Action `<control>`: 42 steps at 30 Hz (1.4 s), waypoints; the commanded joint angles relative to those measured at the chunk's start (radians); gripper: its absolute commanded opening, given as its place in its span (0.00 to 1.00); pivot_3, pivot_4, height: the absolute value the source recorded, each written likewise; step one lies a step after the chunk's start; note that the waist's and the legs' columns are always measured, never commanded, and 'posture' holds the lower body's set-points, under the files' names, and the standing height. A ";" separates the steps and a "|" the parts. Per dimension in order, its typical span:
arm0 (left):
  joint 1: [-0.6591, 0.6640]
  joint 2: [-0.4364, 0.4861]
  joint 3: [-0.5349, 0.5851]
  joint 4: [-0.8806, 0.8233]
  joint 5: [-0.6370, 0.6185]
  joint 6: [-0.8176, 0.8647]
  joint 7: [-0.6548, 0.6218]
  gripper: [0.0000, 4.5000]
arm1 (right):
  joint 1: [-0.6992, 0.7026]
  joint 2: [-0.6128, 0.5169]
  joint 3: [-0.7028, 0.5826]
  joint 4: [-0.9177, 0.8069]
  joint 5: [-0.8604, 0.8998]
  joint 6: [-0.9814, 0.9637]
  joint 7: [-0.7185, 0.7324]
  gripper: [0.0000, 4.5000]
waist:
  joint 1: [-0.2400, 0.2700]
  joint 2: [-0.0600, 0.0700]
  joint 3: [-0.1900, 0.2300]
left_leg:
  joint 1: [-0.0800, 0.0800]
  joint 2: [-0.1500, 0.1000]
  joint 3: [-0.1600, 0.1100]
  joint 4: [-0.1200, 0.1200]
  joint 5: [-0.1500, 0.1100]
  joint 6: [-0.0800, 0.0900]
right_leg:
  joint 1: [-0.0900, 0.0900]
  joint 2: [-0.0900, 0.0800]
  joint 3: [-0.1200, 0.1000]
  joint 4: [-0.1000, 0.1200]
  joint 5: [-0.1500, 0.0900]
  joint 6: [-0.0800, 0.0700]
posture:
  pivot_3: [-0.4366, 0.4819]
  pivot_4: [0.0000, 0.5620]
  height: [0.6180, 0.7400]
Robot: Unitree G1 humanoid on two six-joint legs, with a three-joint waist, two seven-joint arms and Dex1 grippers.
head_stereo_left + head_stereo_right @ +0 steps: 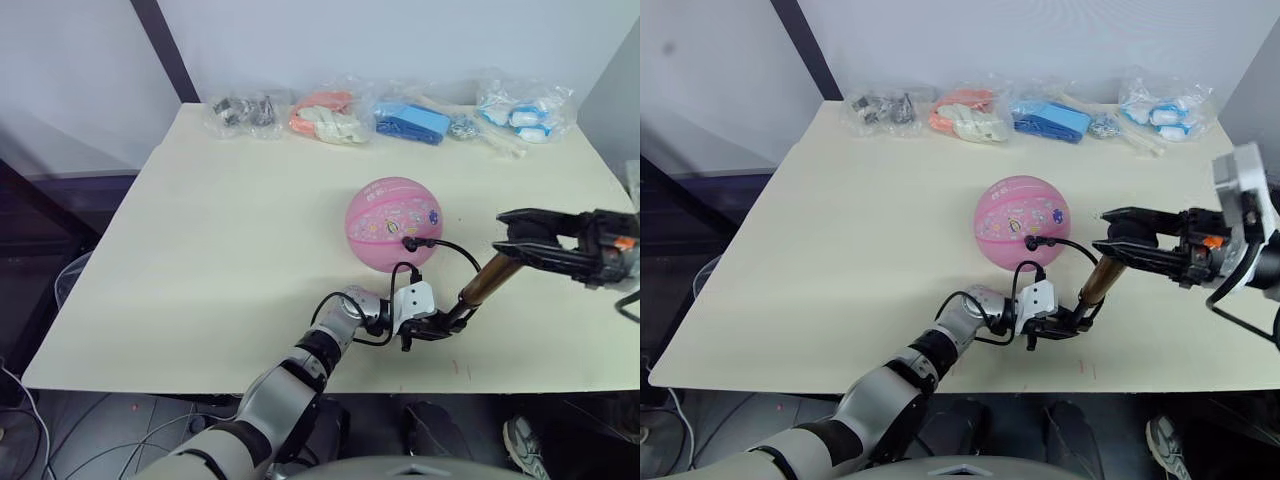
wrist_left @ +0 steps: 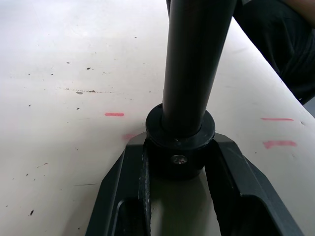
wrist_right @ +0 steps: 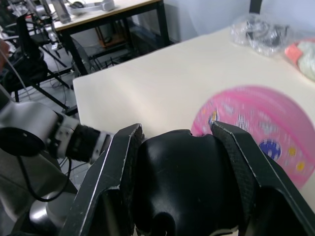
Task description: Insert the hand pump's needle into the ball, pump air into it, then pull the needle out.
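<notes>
Both ends of hand pump (image 1: 487, 283) pinched: left gripper (image 1: 432, 325) clamps base cap, right gripper (image 1: 520, 240) clamps T-handle. Axis tilts beside ball (image 1: 393, 222); needle (image 1: 408, 242) seated in ball's near side.

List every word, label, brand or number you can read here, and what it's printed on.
None can be read.
Pink ball: small cartoon prints and a strip of lettering, too small to read.
Clear bags along the table's far edge: no readable labels.
Table: short red marks, not characters.
</notes>
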 commanded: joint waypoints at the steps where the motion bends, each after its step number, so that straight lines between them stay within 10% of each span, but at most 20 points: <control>1: 0.042 0.029 -0.011 0.091 0.036 0.058 0.025 0.24 | -0.082 -0.043 -0.109 0.023 0.096 0.013 -0.022 0.39 | 0.000 0.000 0.000 | 0.000 0.000 0.000 0.000 0.000 0.000 | 0.000 0.000 0.000 0.000 0.000 0.000 | 0.48 0.27 1.00; 9: 0.043 0.030 -0.012 0.092 0.038 0.058 0.023 0.24 | -0.130 -0.045 -0.111 0.043 0.160 0.052 -0.056 0.39 | 0.001 0.000 0.000 | -0.003 0.000 0.000 0.001 0.000 0.000 | -0.003 -0.001 0.000 0.000 0.000 0.000 | 0.48 0.27 1.00; 42: 0.046 0.039 -0.014 0.078 0.037 0.058 0.019 0.24 | 0.220 0.318 0.434 0.098 -0.541 -0.353 0.036 0.39 | -0.007 -0.011 -0.015 | 0.010 0.002 -0.002 0.000 0.000 0.000 | 0.007 0.003 -0.001 0.000 0.000 0.001 | 0.48 0.27 1.00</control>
